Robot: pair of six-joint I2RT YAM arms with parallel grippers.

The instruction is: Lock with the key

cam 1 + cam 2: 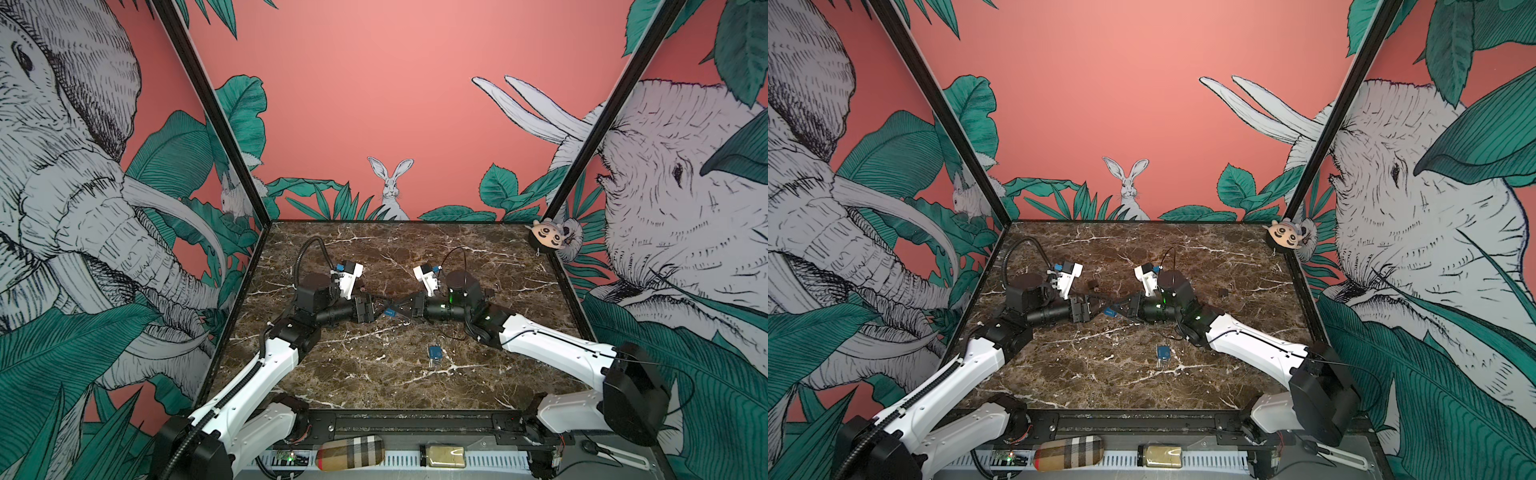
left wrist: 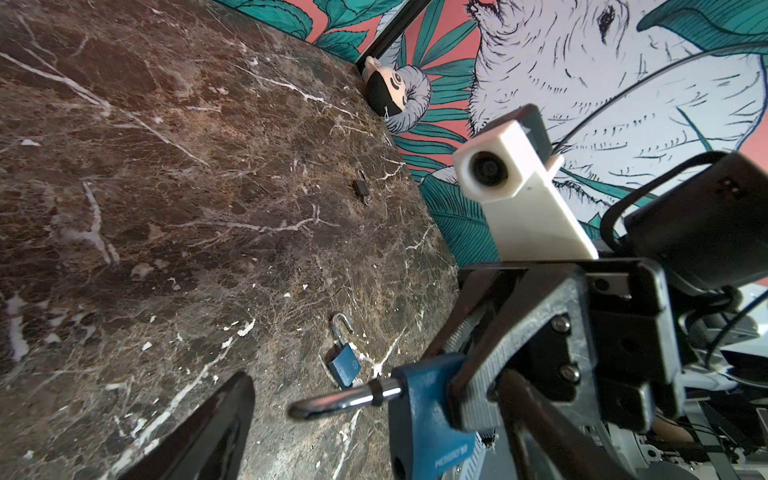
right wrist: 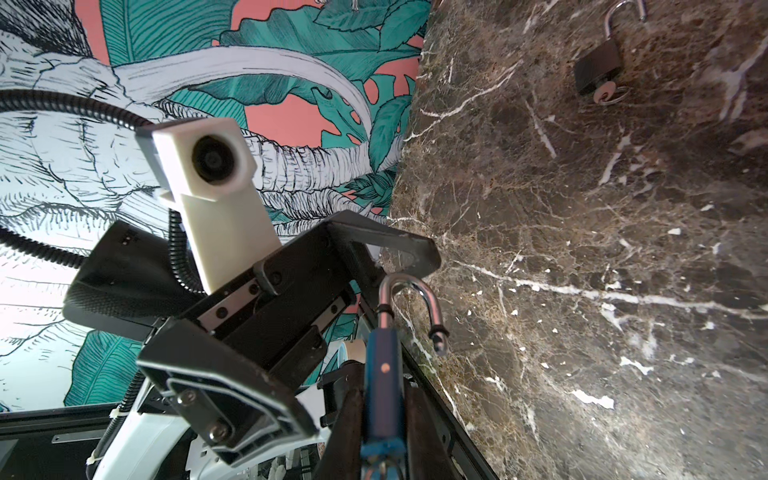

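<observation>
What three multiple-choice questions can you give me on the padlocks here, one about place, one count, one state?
1. Where does the loose blue metal padlock lie?
A) flat on the brown marble table
B) against the back wall
C) on the black front rail

2. How many blue padlocks show?
A) one
B) two
C) three

3. The silver steel shackle of the held blue padlock, clamped by the right gripper, is:
A) swung open
B) snapped shut
C) missing

Answers: 1 A, it rests on the marble in both top views; 2 B, one held, one lying; 3 A, its free end hangs clear of the body.
</observation>
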